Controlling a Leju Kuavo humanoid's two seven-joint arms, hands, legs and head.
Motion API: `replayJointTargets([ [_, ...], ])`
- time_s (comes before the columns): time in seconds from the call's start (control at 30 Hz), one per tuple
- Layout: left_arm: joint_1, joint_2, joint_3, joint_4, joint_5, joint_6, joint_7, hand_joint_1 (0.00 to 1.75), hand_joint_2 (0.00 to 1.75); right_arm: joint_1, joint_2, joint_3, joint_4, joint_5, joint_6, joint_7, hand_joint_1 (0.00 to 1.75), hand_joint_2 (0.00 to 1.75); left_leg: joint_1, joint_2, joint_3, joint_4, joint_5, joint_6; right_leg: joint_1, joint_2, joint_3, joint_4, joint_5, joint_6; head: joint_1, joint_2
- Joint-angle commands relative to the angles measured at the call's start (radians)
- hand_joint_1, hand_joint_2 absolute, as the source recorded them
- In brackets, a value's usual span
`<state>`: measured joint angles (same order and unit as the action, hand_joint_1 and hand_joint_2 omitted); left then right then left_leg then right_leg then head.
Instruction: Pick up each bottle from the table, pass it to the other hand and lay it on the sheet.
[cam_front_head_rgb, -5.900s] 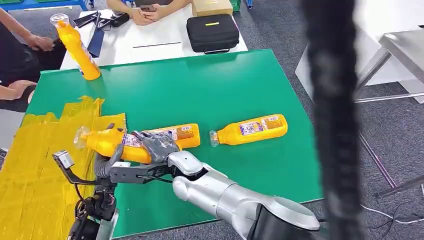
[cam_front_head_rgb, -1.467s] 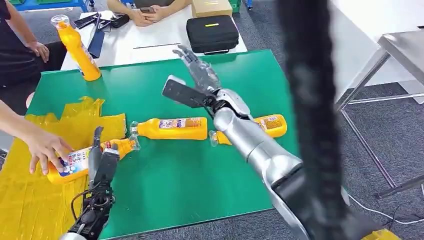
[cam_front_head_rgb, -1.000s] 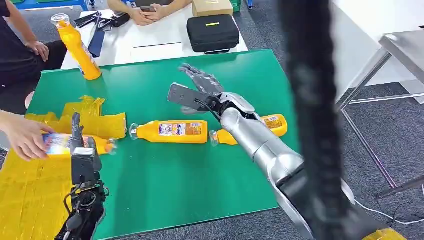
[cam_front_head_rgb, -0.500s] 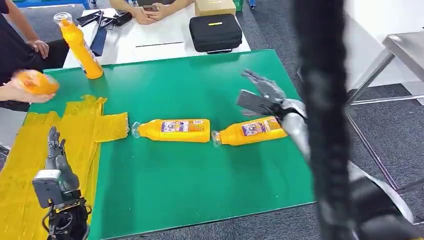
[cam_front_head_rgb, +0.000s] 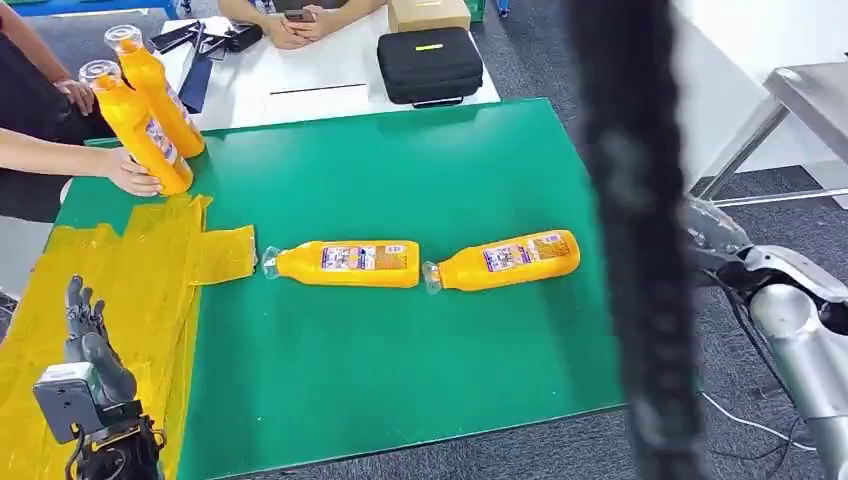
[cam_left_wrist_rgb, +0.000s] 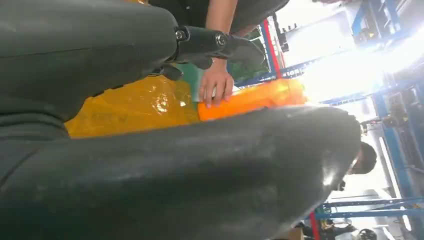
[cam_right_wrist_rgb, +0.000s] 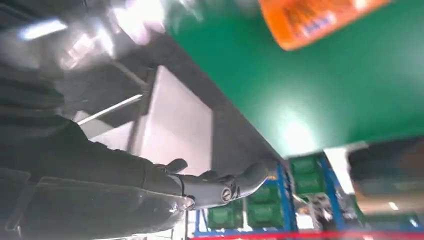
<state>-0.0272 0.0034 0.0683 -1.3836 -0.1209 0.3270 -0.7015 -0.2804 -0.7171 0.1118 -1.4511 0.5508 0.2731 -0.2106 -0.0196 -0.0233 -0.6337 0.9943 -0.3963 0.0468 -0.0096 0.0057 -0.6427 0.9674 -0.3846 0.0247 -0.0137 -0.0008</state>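
Orange bottles: two lie on green table (cam_front_head_rgb: 420, 340), left bottle (cam_front_head_rgb: 343, 264) just beside yellow sheet (cam_front_head_rgb: 120, 290), right bottle (cam_front_head_rgb: 505, 259) near it. Left hand (cam_front_head_rgb: 88, 340) over sheet, fingers apart, empty. Right hand (cam_right_wrist_rgb: 220, 186) off table edge, blurred, probably empty. Person's hand (cam_front_head_rgb: 132, 172) grips upright bottle (cam_front_head_rgb: 138, 130).

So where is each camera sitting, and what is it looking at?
Head view: high on the robot, looking down at the green table; the left robot hand shows over the yellow sheet.
Left wrist view: behind that hand, facing a person's hand on an orange bottle.
Right wrist view: beside the table edge, right robot hand open.
Both wrist views share the table with the head view.
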Motion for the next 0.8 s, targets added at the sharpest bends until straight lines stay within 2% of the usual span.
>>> replayJointTargets([
  [0.03, -0.065, -0.012, -0.025, 0.066, 0.004, 0.002, 0.003, 0.00, 0.00, 0.081, 0.014, 0.021, 0.024, 0.057, -0.037, 0.009, 0.00, 1.75, 0.002, -0.003, 0.007, -0.001, -0.002, -0.003, 0.002, -0.004, 0.009, -0.002, -0.003, -0.001, 0.000, 0.000],
  [0.13, -0.083, -0.011, -0.042, 0.088, 0.011, 0.001, 0.003, 0.00, 0.00, -0.053, 0.031, 0.100, 0.149, 0.077, -0.024, -0.006, 0.00, 1.75, 0.001, 0.006, 0.008, 0.000, -0.003, -0.003, 0.001, 0.003, 0.008, -0.001, -0.002, -0.001, 0.000, 0.000],
  [0.17, -0.094, -0.013, -0.050, 0.099, 0.012, 0.000, 0.003, 0.00, 0.00, -0.089, 0.056, 0.137, 0.207, 0.094, -0.027, -0.018, 0.00, 1.75, 0.001, 0.005, 0.004, -0.001, -0.001, -0.002, 0.001, 0.003, 0.005, -0.001, 0.000, 0.000, 0.000, 0.000],
  [0.23, -0.108, -0.017, -0.058, 0.112, 0.011, 0.001, 0.003, 0.00, 0.00, -0.145, 0.083, 0.197, 0.286, 0.122, -0.046, -0.027, 0.00, 1.75, 0.002, 0.008, 0.010, -0.001, -0.004, -0.004, 0.002, 0.005, 0.010, -0.002, -0.001, -0.001, 0.000, 0.000],
  [0.3, -0.121, -0.023, -0.067, 0.126, 0.003, 0.002, 0.003, 0.00, 0.00, -0.254, 0.121, 0.286, 0.407, 0.135, -0.057, -0.039, 0.00, 1.75, 0.002, 0.008, 0.010, -0.001, -0.003, -0.004, 0.002, 0.006, 0.011, -0.003, 0.000, -0.001, 0.000, 0.000],
  [0.37, -0.127, -0.026, -0.070, 0.132, 0.001, 0.002, 0.003, 0.00, 0.00, -0.306, 0.145, 0.322, 0.465, 0.140, -0.064, -0.042, 0.00, 1.75, 0.001, 0.009, 0.006, -0.001, -0.001, -0.002, 0.001, 0.007, 0.006, -0.003, 0.002, -0.001, 0.000, 0.000],
  [0.4, -0.128, -0.026, -0.071, 0.133, 0.000, 0.003, 0.003, 0.00, 0.00, -0.330, 0.169, 0.348, 0.513, 0.144, -0.096, -0.048, 0.00, 1.75, 0.002, 0.012, 0.010, -0.001, -0.002, -0.004, 0.002, 0.009, 0.010, -0.003, 0.001, -0.001, 0.000, 0.000],
  [0.43, -0.127, -0.025, -0.071, 0.133, -0.001, 0.005, 0.003, 0.00, 0.00, -0.332, 0.181, 0.360, 0.527, 0.147, -0.118, -0.047, 0.00, 1.75, 0.002, 0.013, 0.013, 0.000, -0.004, -0.005, 0.002, 0.010, 0.013, -0.002, 0.000, -0.001, 0.000, 0.000],
  [0.53, -0.122, -0.024, -0.069, 0.130, 0.002, 0.004, 0.003, 0.00, 0.00, -0.288, 0.210, 0.360, 0.524, 0.154, -0.177, -0.036, 0.00, 1.75, 0.002, 0.008, 0.007, -0.001, -0.001, -0.002, 0.002, 0.006, 0.007, -0.003, 0.002, -0.001, 0.000, 0.000],
  [0.6, -0.121, -0.023, -0.069, 0.130, 0.002, 0.004, 0.003, 0.00, 0.00, -0.268, 0.220, 0.361, 0.522, 0.156, -0.193, -0.032, 0.00, 1.75, 0.003, 0.008, 0.013, -0.002, -0.002, -0.004, 0.003, 0.005, 0.014, -0.003, 0.000, -0.002, 0.000, 0.000],
  [0.63, -0.120, -0.022, -0.068, 0.130, 0.002, 0.004, 0.003, 0.00, 0.00, -0.265, 0.222, 0.361, 0.521, 0.157, -0.197, -0.030, 0.00, 1.75, 0.002, 0.007, 0.009, -0.001, -0.001, -0.003, 0.002, 0.004, 0.010, -0.003, 0.000, -0.002, 0.000, 0.000],
  [0.67, -0.120, -0.023, -0.067, 0.133, 0.005, 0.002, 0.003, 0.00, 0.00, -0.265, 0.222, 0.361, 0.521, 0.157, -0.197, -0.030, 0.00, 1.75, 0.002, 0.006, 0.007, -0.001, 0.000, -0.002, 0.002, 0.004, 0.008, -0.002, 0.001, -0.002, 0.000, 0.000],
  [0.7, -0.119, -0.021, -0.067, 0.132, 0.006, 0.003, 0.003, 0.00, 0.00, -0.283, 0.228, 0.371, 0.540, 0.162, -0.187, -0.030, 0.00, 1.75, 0.002, 0.007, 0.013, -0.001, -0.003, -0.004, 0.003, 0.004, 0.013, -0.002, -0.002, -0.002, 0.000, 0.000],
  [0.8, -0.119, -0.022, -0.067, 0.132, 0.009, 0.000, 0.003, 0.00, 0.00, -0.321, 0.257, 0.387, 0.589, 0.168, -0.175, -0.033, 0.00, 1.75, 0.001, 0.008, 0.008, 0.000, -0.002, -0.002, 0.002, 0.006, 0.009, -0.001, 0.000, -0.001, 0.000, 0.000],
])
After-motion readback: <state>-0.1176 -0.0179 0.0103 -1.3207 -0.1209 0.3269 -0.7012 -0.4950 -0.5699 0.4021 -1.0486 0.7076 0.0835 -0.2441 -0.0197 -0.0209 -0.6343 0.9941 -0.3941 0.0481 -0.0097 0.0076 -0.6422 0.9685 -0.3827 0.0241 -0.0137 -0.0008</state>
